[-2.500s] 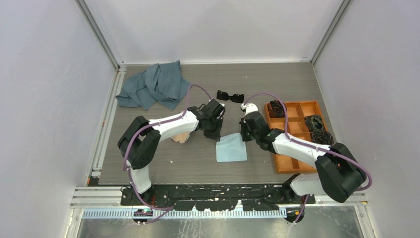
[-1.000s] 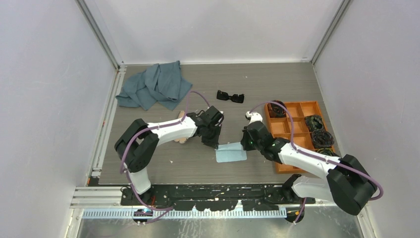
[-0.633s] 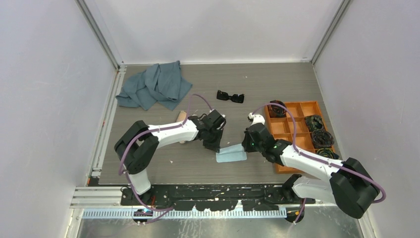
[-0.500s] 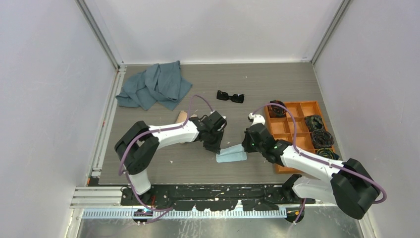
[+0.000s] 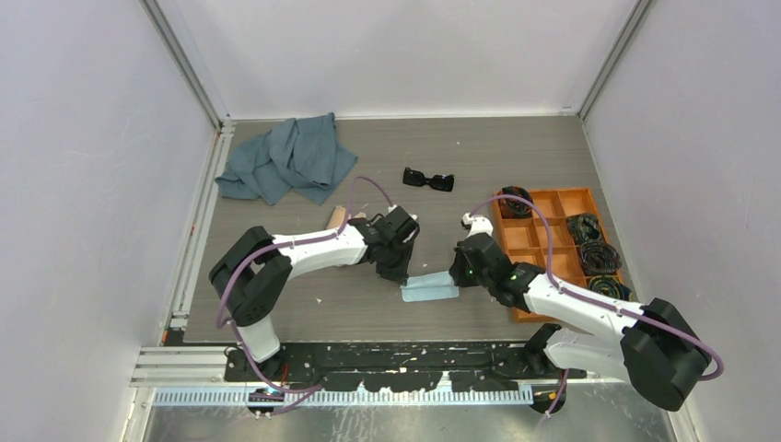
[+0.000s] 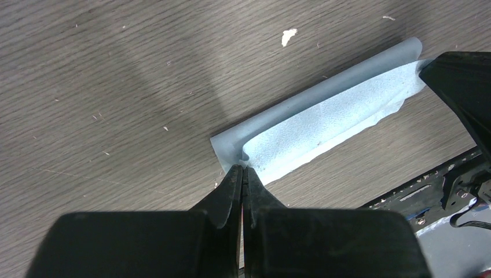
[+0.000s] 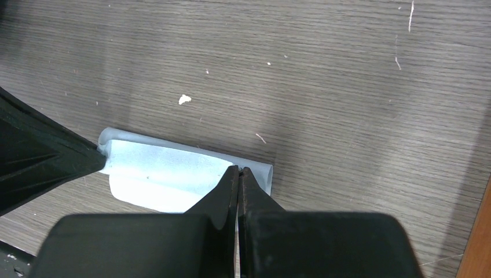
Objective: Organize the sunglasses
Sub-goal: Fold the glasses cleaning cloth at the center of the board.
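Note:
The sunglasses [image 5: 428, 179], glossy black with dark lenses, lie on the table beyond both arms, touched by neither. A small light blue cloth [image 5: 430, 287] lies between the arms, its far edge folded over toward the near side. My left gripper [image 5: 403, 274] is shut on the cloth's left corner [image 6: 243, 168]. My right gripper [image 5: 455, 276] is shut on its right corner [image 7: 238, 169]. In each wrist view the cloth [image 6: 324, 124] [image 7: 162, 168] forms a long narrow folded strip, with the other gripper's dark fingers at its far end.
A crumpled grey-blue cloth [image 5: 287, 158] lies at the back left. An orange compartment tray [image 5: 553, 204] at the right holds black coiled bundles [image 5: 589, 241]. A tan object [image 5: 338, 217] shows partly behind the left arm. Pale crumbs dot the wood.
Both grippers have pulled the cloth's far edge toward the near side, folding it over. The cloth now looks like a narrow strip. The sunglasses have not moved.

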Tool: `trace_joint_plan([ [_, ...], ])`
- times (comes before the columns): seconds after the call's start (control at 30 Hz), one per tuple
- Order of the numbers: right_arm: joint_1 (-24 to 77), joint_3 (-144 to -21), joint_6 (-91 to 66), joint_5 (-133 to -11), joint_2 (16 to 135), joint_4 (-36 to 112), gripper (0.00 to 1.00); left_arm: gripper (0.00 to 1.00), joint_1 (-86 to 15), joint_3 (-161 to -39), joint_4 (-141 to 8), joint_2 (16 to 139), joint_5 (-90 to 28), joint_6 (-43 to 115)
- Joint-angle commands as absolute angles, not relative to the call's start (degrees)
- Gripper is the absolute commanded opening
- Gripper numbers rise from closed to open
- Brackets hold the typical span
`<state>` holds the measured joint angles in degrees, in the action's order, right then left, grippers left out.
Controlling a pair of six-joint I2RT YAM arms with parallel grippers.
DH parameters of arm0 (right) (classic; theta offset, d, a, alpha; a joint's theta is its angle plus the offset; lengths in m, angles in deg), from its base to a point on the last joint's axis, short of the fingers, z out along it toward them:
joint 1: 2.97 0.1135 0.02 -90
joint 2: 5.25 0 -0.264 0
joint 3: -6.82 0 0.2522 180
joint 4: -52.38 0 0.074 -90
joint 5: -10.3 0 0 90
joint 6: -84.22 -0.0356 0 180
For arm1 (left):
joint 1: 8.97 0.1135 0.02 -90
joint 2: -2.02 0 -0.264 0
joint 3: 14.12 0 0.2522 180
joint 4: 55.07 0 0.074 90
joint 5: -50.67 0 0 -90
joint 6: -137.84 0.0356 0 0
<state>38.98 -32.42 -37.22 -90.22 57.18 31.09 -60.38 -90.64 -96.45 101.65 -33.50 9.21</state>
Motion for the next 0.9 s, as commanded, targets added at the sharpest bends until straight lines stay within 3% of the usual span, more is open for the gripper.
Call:
trace_joint_plan([
  [0.0,39.4,-32.5,-38.2,-92.0,56.2,31.9,0.01,0.00,-60.8,-90.1,-94.7,99.8,-33.1,8.5],
  [0.87,40.0,-31.9,-39.6,-92.1,54.7,30.3,0.01,0.00,-61.7,-89.9,-94.5,100.5,-33.0,8.2],
])
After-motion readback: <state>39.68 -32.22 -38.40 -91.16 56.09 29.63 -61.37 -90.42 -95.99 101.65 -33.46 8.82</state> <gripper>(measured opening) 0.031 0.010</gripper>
